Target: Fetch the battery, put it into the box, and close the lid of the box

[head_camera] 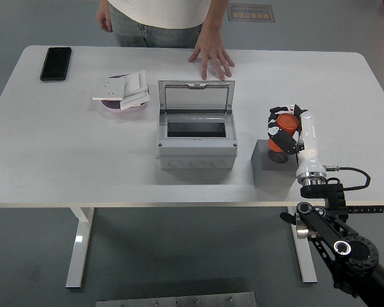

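The orange battery (284, 132) is gripped by the right hand (283, 133) — fingers (273, 142) curled around its sides. It is judged rigid, smooth, light — best held mid-body.

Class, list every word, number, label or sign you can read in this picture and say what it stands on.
No text is readable.
Floor sign beyond the table: red with pale characters, too small and blurred to read.
Phone: dark screen, no text.
Grey box, orange battery, white plates on the pink dish: no visible print.

The floor sign (251, 12) behind the table carries print too small to read
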### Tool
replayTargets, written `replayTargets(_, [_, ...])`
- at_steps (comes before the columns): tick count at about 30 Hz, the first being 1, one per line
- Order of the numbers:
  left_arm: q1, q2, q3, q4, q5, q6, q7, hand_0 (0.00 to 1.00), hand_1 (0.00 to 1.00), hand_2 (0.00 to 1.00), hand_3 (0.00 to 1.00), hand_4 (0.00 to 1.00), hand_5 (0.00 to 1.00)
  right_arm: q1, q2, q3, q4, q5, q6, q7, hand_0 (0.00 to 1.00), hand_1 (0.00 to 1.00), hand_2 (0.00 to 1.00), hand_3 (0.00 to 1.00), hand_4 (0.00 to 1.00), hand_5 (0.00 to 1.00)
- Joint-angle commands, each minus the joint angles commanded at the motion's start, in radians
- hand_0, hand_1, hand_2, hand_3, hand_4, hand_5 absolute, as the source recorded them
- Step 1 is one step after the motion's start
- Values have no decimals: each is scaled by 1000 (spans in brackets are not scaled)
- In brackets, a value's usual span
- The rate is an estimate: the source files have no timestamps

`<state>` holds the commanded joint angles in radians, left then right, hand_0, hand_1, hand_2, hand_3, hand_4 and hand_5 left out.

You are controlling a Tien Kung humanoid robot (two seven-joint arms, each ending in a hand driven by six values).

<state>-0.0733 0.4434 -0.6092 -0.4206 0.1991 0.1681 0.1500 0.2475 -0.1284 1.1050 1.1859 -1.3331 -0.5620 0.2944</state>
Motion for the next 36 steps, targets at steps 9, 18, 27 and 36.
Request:
replayTargets(9, [5, 4, 10, 0, -18, -1, -5, 586, 757, 707, 605, 747, 236, 79, -81, -65, 69, -189, 34, -161, 379, 313, 354, 345, 396, 2])
replayTargets(18, [4, 9, 14, 0, -31, 1, -11, 586, 757, 710, 605, 755, 247, 166, -129, -137, 104, -334, 87, -279, 347, 299, 333, 347, 432, 2])
replayTargets(27, [1, 11, 21, 0, -43, 1, -16, 586, 757, 710, 604, 758, 251, 252, -147, -219, 147, -503, 210, -435, 345, 298, 332, 336, 421, 2])
replayTargets(36, [-5, 16, 22, 1, -46, 2, -19, 586, 757, 711, 604, 759, 255, 333, -127, -296, 144, -586, 307, -537, 328, 279, 314, 334, 378, 2])
